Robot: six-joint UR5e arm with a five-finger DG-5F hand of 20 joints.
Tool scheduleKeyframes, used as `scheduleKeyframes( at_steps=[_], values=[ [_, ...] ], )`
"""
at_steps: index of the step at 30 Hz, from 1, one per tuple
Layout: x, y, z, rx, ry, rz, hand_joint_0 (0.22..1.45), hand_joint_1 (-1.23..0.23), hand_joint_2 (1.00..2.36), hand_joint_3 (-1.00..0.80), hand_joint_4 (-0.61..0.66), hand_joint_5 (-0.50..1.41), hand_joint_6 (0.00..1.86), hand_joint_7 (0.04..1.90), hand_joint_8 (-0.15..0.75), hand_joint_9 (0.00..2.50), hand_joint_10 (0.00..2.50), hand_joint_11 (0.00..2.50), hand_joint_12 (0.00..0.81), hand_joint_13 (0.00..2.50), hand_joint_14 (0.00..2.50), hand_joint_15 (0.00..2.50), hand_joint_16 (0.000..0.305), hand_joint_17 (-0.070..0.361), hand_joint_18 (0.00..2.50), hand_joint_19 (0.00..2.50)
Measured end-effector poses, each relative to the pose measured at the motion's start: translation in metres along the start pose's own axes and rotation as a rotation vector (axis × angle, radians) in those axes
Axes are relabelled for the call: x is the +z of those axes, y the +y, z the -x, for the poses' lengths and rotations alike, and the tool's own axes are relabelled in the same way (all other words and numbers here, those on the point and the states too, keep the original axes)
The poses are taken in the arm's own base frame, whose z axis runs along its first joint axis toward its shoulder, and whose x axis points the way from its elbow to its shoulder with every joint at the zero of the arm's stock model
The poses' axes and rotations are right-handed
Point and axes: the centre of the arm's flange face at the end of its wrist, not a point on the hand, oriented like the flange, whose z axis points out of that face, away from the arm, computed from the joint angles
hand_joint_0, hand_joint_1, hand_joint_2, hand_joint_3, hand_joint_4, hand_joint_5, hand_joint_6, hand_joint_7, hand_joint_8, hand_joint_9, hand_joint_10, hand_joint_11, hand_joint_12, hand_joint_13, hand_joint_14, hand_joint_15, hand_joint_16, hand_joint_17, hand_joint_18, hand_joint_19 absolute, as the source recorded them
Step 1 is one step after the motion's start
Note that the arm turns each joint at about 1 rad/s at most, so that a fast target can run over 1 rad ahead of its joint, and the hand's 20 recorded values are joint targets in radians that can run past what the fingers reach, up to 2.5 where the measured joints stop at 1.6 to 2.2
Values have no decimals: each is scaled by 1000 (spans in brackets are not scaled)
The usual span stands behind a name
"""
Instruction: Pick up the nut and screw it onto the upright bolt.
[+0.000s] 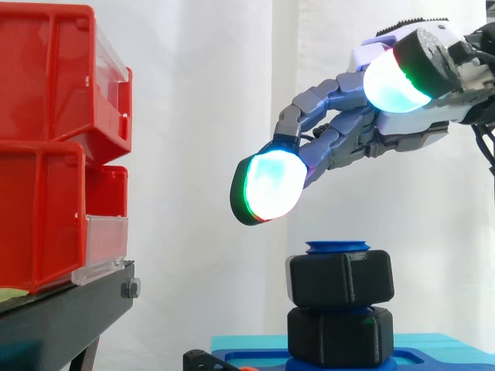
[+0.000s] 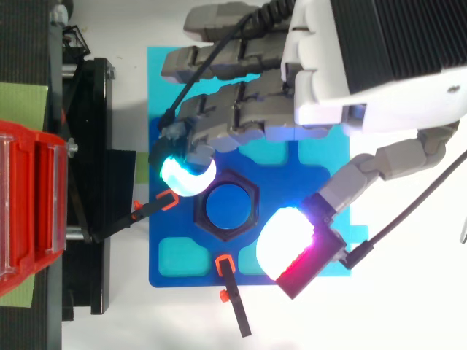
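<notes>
Two black nuts [image 1: 340, 278] stacked on one blue bolt [image 1: 338, 247], hand [image 1: 340, 135] above.

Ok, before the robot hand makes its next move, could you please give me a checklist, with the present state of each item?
1. Robot hand is empty: ok, its fingers are relaxed and hold nothing.
2. Bolt is upright: ok, its blue top points straight up.
3. Nut is on the bolt: ok, it sits around the bolt, just below the top.
4. Nut is screwed fully down: cannot tell; a second black hexagonal piece lies directly beneath it.
5. Robot hand is clear of the nut: ok, the nearest fingertip hangs above it and to its left in the side view.
</notes>
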Motion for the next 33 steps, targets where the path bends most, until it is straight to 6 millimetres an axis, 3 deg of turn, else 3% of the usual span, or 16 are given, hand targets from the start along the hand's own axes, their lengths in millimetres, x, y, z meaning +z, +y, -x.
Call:
scheduleKeyframes(
  at_steps=[33],
  values=[
    [15, 0, -27, -22, -50, 40, 418, -249, 1000, -500, 130, -197, 501, 592, 263, 389, 0, 0, 404, 110, 0, 0, 62, 139, 0, 0]
  ],
)
